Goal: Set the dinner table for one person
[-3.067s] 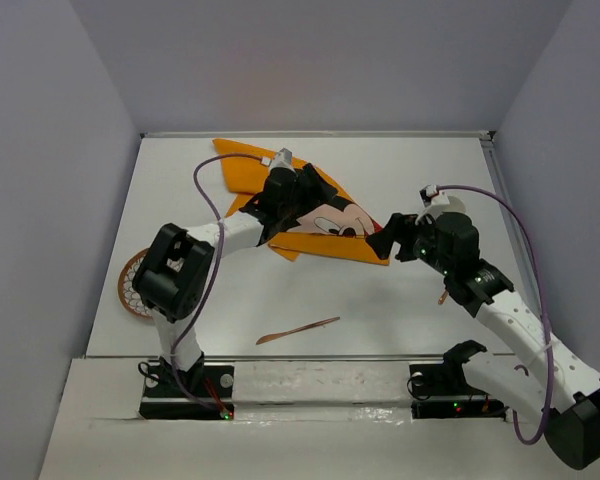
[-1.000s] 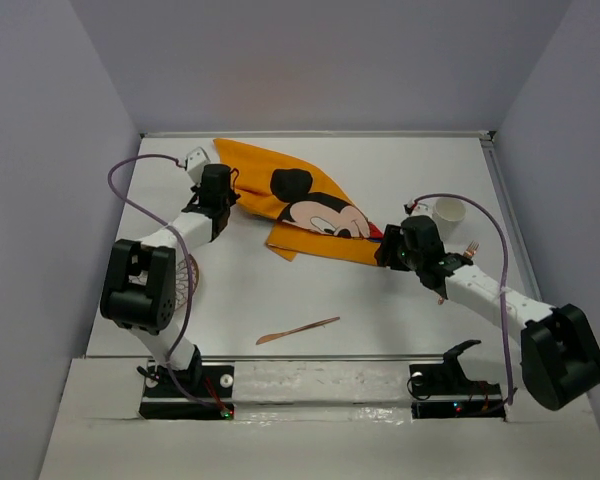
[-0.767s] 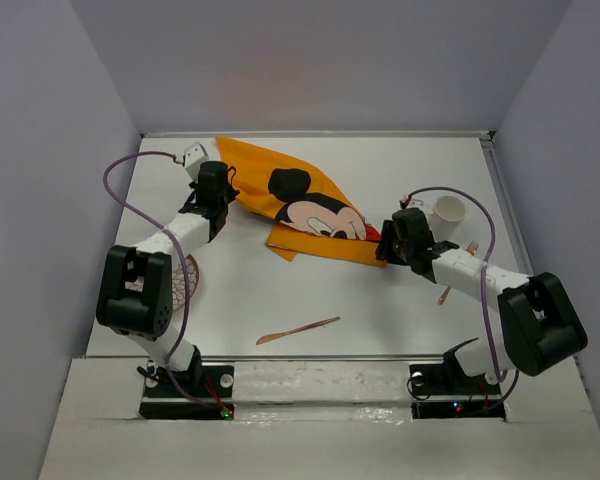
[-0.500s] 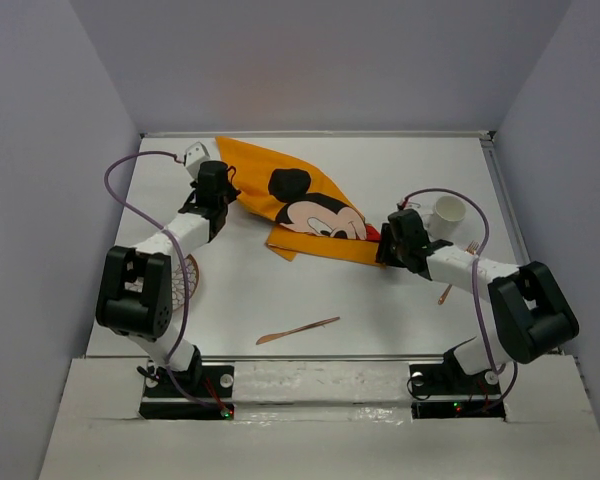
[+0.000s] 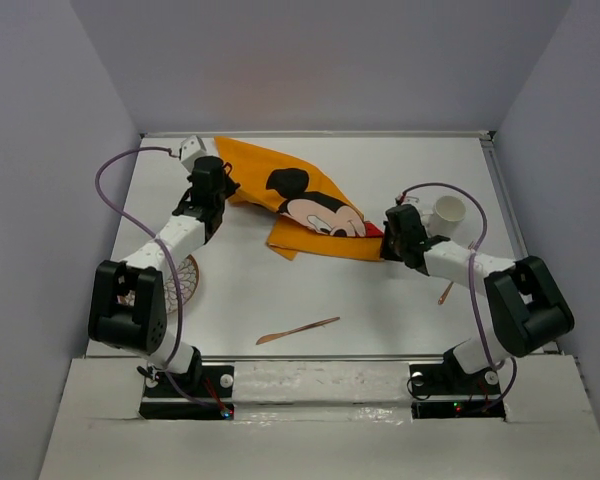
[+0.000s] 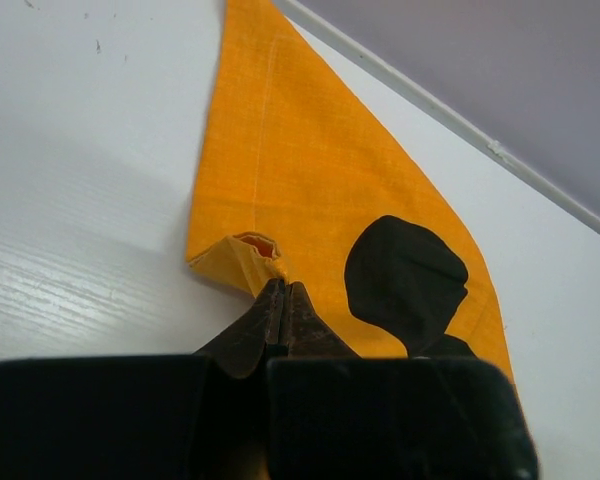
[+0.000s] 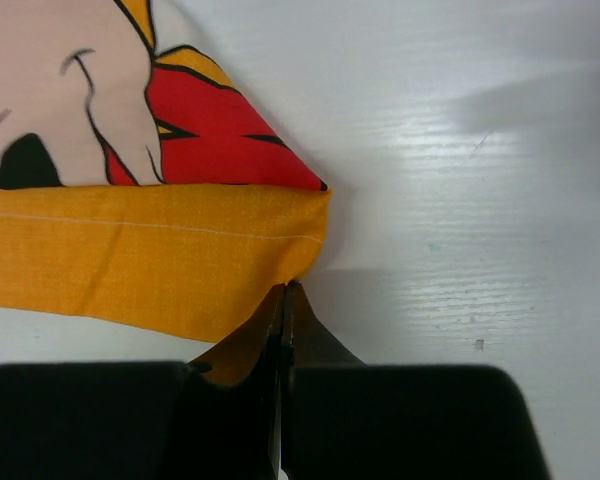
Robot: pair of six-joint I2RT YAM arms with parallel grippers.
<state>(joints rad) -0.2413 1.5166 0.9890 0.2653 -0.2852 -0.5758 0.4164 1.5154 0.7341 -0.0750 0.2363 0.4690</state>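
Pinching the cloth at both ends right now. The left gripper [image 5: 223, 188] is clamped on a puckered bit of the far-left edge of the orange Mickey Mouse cloth [image 5: 305, 212]. The right gripper [image 5: 388, 232] is clamped on its near-right corner, just by the red patch. Both wrist views show jaws pressed flat together with fabric between them, so neither has any opening to speak of.

Key geometry: the cloth lies between the two grippers, with its long axis running diagonally from far-left to near-right. That puts each arm on its own end. My read is that the next move is a pull apart along that diagonal to flatten it, then a drag toward the near middle of the dinner table [image 5: 360, 300]. The table is the big white top under everything, and the cloth sits on its far half.

- The cloth isn't flat. A doubled-over flap shows along the near edge, and the left wrist view shows a small fold right at the pinch.
- White cup [image 5: 448, 211] stands just beyond the right wrist, close enough to clip if that arm swings outward.
- Copper handle [image 5: 446, 292] pokes out from under the right forearm. Its head is hidden, so I can't tell which utensil it is.
- Copper knife [image 5: 298, 330] lies near the front edge, well apart from the cloth.
- Round patterned plate [image 5: 188, 278] is half hidden behind the left forearm.
- How deep each pinch bites is hidden by the fingers.
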